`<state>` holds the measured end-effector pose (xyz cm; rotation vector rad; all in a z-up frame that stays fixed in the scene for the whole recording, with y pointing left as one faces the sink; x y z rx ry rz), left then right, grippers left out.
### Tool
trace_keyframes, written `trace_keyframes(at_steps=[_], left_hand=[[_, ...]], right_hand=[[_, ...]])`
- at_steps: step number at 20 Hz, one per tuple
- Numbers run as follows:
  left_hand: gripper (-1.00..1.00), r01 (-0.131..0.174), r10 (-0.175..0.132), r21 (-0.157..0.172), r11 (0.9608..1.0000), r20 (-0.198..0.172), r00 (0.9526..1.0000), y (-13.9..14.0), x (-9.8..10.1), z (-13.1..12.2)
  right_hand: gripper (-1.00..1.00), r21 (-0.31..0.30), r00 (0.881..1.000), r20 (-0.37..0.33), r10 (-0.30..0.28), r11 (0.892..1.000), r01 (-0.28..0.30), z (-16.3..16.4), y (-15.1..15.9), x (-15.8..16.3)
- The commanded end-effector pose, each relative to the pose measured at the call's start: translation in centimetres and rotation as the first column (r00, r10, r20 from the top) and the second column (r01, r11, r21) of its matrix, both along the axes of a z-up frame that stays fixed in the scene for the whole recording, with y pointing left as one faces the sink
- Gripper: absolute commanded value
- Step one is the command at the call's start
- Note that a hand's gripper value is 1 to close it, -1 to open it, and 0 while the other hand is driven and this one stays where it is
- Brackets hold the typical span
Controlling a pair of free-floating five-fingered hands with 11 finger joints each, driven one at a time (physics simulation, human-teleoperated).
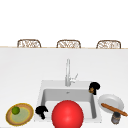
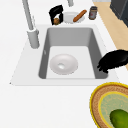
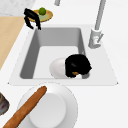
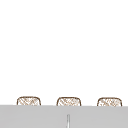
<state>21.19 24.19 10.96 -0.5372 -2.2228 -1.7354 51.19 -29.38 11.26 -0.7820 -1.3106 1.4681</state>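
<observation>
right hand, fingers curled round a small brown lump, hangs over the sink's back right corner, near the white plate. best kept level and gripped firmly, since the lump looks smooth and rounded. left hand hovers by the sink's front left rim, fingers drooping loose. inside lies 1 glossy white bowl; 1 woven plate carries a lime.
</observation>
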Motion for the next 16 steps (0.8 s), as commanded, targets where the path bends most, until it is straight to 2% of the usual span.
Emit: trace_keyframes(at_steps=[1, 13, 16], left_hand=[[0.0, 0.0, 0.0, 0.0, 1.0, 0.0, 1.0, 0.0, 0.0, 0.0], [0.0, 0.0, 0.0, 0.0, 1.0, 0.0, 1.0, 0.0, 0.0, 0.0], [0.0, 0.0, 0.0, 0.0, 1.0, 0.0, 1.0, 0.0, 0.0, 0.0]], right_hand=[[1.0, 0.086, 1.0, 0.0, 0.0, 0.996, 0.0, 0.0, -2.1, -0.3], [1.0, 0.174, 1.0, 0.002, 0.001, 0.985, -0.001, 0.0, -8.9, -1.6], [1.0, 0.181, 1.0, -0.005, 0.001, 0.984, 0.0, 0.0, -10.6, -2.4]])
